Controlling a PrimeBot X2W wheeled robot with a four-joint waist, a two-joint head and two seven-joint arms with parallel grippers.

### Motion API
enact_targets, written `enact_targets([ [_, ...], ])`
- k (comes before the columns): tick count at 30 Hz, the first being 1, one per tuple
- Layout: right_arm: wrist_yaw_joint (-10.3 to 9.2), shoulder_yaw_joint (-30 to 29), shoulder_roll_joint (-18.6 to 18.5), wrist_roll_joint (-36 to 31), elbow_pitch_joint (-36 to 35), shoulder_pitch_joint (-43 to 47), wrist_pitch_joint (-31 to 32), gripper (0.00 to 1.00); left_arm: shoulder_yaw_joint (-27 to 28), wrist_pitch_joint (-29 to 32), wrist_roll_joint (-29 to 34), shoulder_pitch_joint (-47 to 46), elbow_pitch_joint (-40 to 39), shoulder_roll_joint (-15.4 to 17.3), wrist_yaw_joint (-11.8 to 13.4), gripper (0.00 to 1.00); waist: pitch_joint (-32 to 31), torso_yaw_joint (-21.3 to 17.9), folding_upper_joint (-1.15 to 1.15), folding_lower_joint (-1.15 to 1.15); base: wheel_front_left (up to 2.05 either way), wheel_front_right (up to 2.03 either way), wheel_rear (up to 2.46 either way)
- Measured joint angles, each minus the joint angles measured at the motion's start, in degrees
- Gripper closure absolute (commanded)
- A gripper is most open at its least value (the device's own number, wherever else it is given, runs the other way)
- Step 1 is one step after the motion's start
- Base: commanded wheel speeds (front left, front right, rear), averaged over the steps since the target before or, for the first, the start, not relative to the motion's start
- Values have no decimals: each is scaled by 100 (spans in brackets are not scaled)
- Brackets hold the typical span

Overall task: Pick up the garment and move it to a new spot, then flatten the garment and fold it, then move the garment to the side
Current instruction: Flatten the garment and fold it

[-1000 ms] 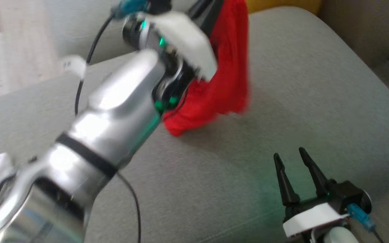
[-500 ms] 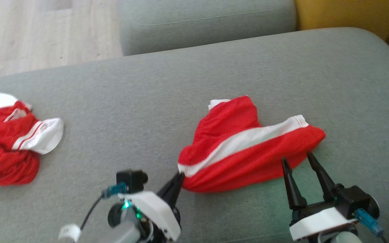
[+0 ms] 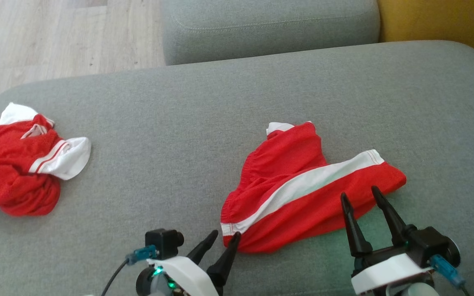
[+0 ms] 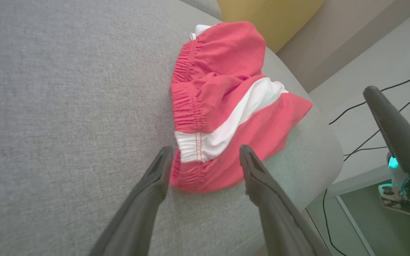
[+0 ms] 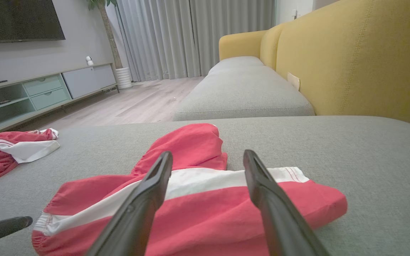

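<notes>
A pair of red shorts with a broad white side stripe lies on the grey sofa seat, right of the middle and close to the robot's edge of the cushion. It is loosely spread, not flat: the gathered waistband curves along its left side, and a fold of red cloth humps up at the far end.

The left gripper sits at the near left corner of the shorts, its jaws open. In the left wrist view the waistband's white end lies between the two tips, unpinched. The right gripper is at the right part of the shorts with its jaws wide open too, holding nothing; its tips overlap the near red edge, though whether they touch the cloth I cannot tell.

A second red-and-white garment is bunched at the far left of the seat, well apart from the shorts. Beyond the seat are another grey cushion, a yellow backrest and a pale wooden floor.
</notes>
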Motion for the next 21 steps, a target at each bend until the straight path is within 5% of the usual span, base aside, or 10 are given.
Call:
enact_targets([
  [10, -1, 41, -54, 1, 1, 21, 0, 0, -45, 204, 137, -183, 490, 53, 118, 0, 10, -201, 0, 0, 0, 0, 0],
  [19, -1, 42, -98, 1, -5, 56, 0, 0, -43, 203, 135, -364, 925, -89, -113, 0, 75, -284, 0, 0, 0, 0, 0],
  [20, -1, 42, -103, 1, -7, 56, 0, 0, -42, 202, 133, -389, 968, -111, -120, 12, 82, -286, 0, 0, 0, 0, 0],
  [21, -1, 42, -111, 1, -8, 57, 0, 0, -40, 200, 133, -420, 1005, -132, -166, 38, 88, -287, 0, 0, 0, 0, 0],
])
